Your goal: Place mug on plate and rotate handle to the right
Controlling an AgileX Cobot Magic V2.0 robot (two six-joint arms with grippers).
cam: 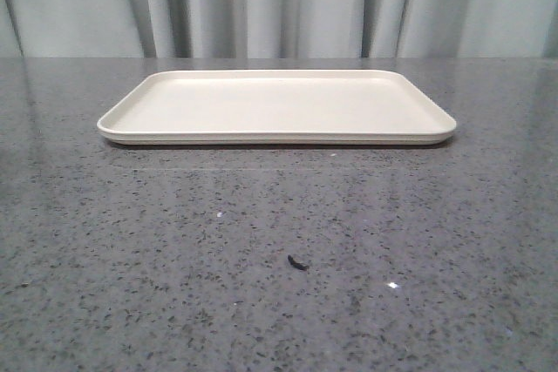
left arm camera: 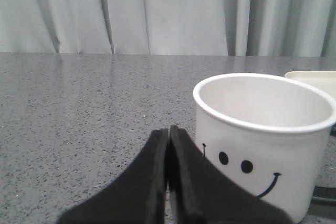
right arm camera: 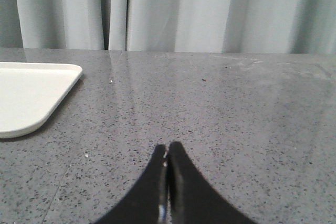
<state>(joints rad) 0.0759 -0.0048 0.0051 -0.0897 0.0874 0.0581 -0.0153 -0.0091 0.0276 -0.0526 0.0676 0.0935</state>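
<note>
The cream plate (cam: 275,106) lies empty on the grey speckled table in the front view; neither gripper nor the mug shows there. In the left wrist view the white mug (left arm camera: 265,145) with its black smiley face stands upright on the table, just beside my left gripper (left arm camera: 169,132), whose black fingers are shut with nothing between them. A dark bit at the mug's lower edge may be the handle (left arm camera: 324,199). A corner of the plate (left arm camera: 313,78) shows behind the mug. My right gripper (right arm camera: 167,150) is shut and empty over bare table, off to the side of the plate's corner (right arm camera: 31,98).
A small dark speck (cam: 297,262) lies on the table in front of the plate. Grey curtains (cam: 279,2) hang behind the table's far edge.
</note>
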